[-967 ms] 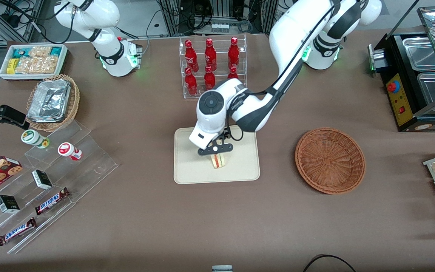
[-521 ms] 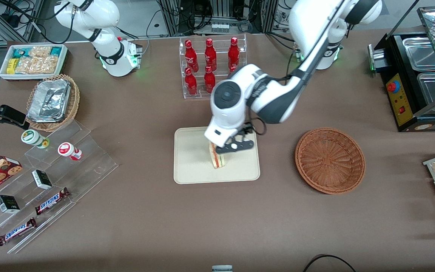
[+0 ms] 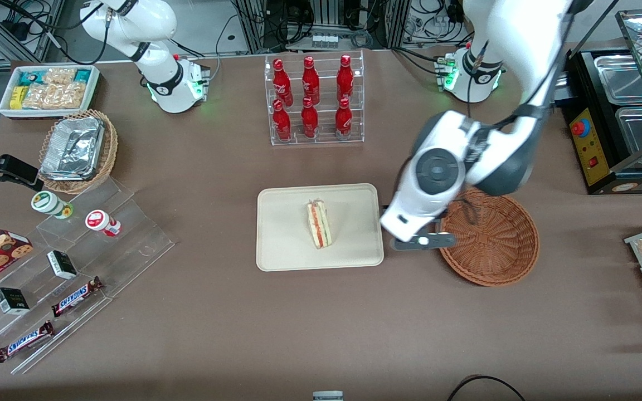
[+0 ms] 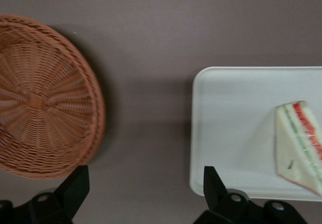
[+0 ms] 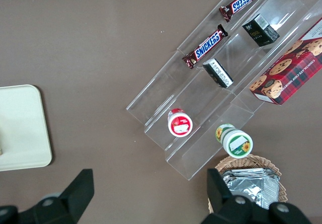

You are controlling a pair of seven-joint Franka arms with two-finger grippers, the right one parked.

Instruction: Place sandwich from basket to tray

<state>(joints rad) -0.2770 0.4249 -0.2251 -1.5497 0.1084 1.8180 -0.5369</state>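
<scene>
The sandwich (image 3: 319,224) (image 4: 299,146) lies alone on the cream tray (image 3: 282,245) (image 4: 226,133), a pale wedge with red and green filling along one edge. The reddish-brown wicker basket (image 3: 494,245) (image 4: 45,98) sits empty beside the tray, toward the working arm's end of the table. My gripper (image 3: 422,241) (image 4: 145,190) hangs open above the bare table between tray and basket, holding nothing. Its two black fingers (image 4: 75,189) stand wide apart.
A clear rack of red bottles (image 3: 312,100) stands farther from the front camera than the tray. A tan basket with foil trays (image 3: 78,150), a white bin of snacks (image 3: 48,89) and an acrylic stand with candy bars (image 3: 76,262) lie toward the parked arm's end. A black warmer (image 3: 616,111) sits toward the working arm's end.
My gripper has let go of the sandwich, which now lies on the tray. The arm has lifted and swung away toward the basket, its fingers open.
</scene>
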